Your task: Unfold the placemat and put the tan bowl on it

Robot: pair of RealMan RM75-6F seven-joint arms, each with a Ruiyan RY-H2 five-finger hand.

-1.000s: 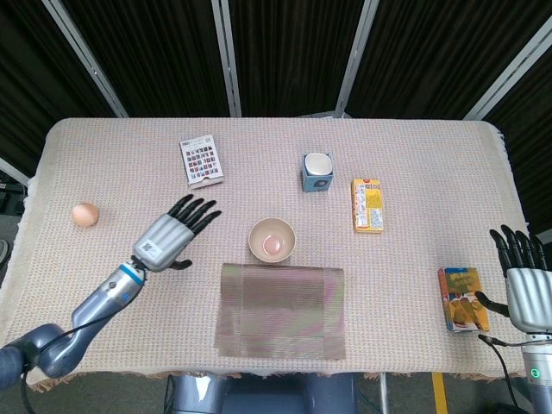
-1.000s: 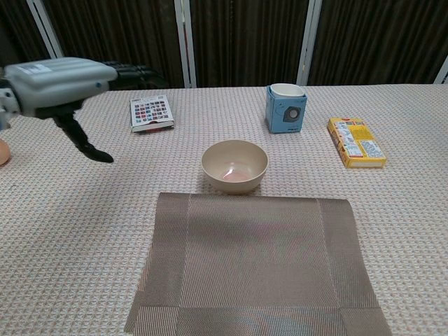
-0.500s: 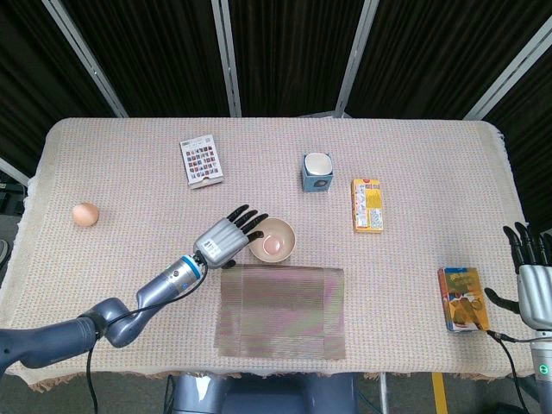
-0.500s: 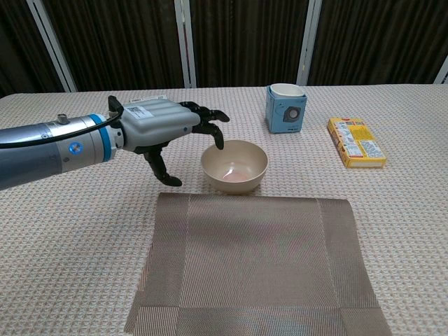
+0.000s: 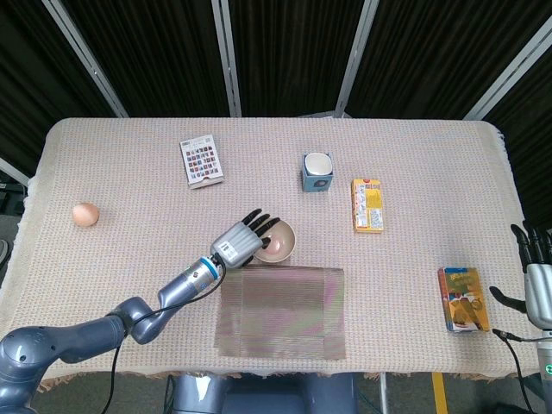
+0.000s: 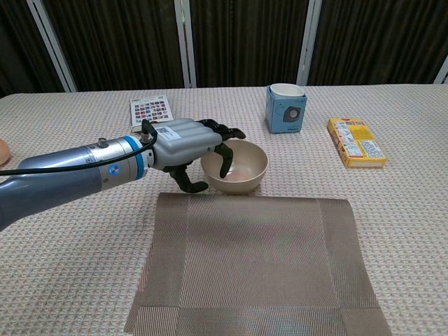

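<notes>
A: Start at the bottom of the frame. What lies there?

B: The placemat lies flat on the surface at lower centre, fully unfolded. The chest view cuts off its near corners. It has not moved since a second ago.

A: And the tan bowl?

B: Just behind the mat's far edge, at the frame's centre, standing on the cloth and not on the mat. Same spot as before.

A: What has changed, then?

B: The left hand. A second ago it hovered well left of the bowl; half a second ago it was near the rim. Now its fingers are spread and curl over the bowl's left rim, tips inside, thumb low outside the wall. Whether they actually press the bowl I cannot tell.

A: The right hand?

B: Only the head view shows it, at the right edge, partly cut off and about as high as before. Its fingers are apart and hold nothing. Beside it lies an orange box, which the chest view misses.

A: Farther back?

B: A blue cup and a yellow packet at upper right, a patterned card box at upper left. The egg shows whole at the left in the head view; the chest view catches only a sliver at its left edge.
</notes>
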